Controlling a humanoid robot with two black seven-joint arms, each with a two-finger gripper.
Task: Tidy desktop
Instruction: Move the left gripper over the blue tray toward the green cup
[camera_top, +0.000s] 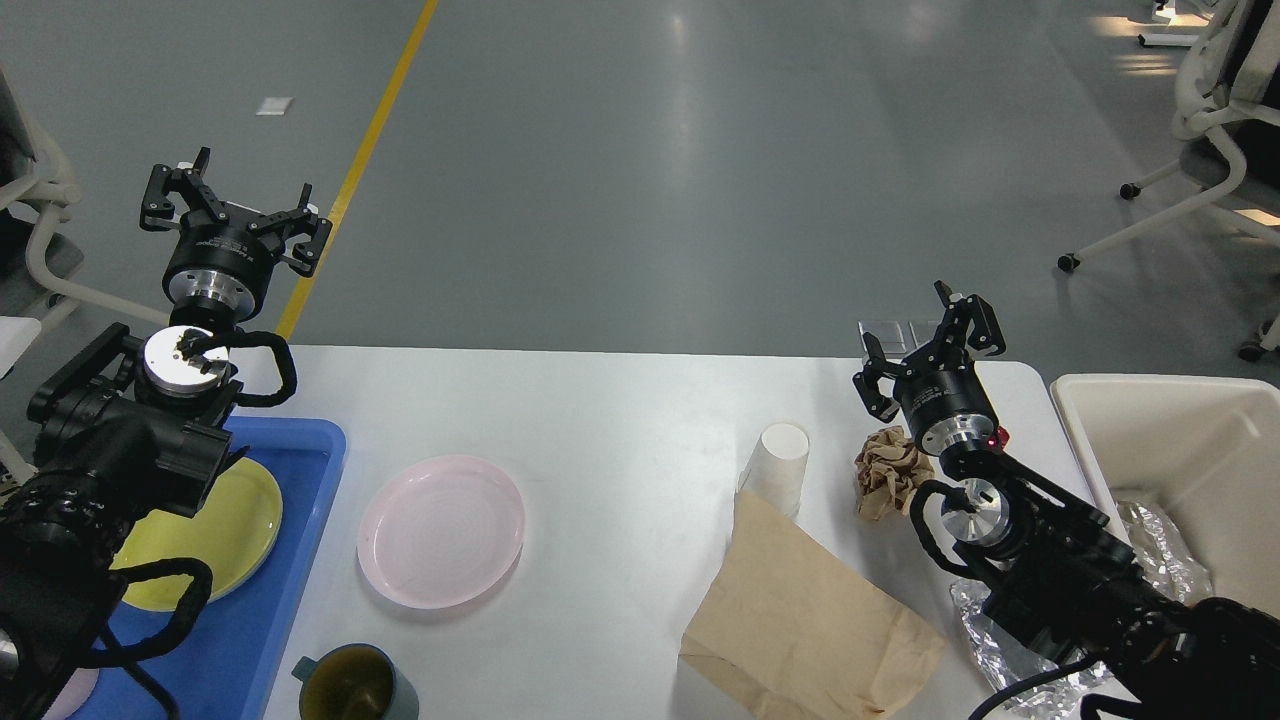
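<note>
Desktop (620, 420) with plate (441, 530), cup (778, 465), bag (800, 620)

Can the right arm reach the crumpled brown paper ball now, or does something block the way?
Probably yes. The right pincer is open and empty and held well higher than the paper ball; the paper cup stands apart on its other side, leaving the way free.

Lab or workshop hall: grey coated floor (700, 150) with yellow lane line (360, 165), wheeled office chair (1200, 130), white table (620, 420) in open space.
</note>
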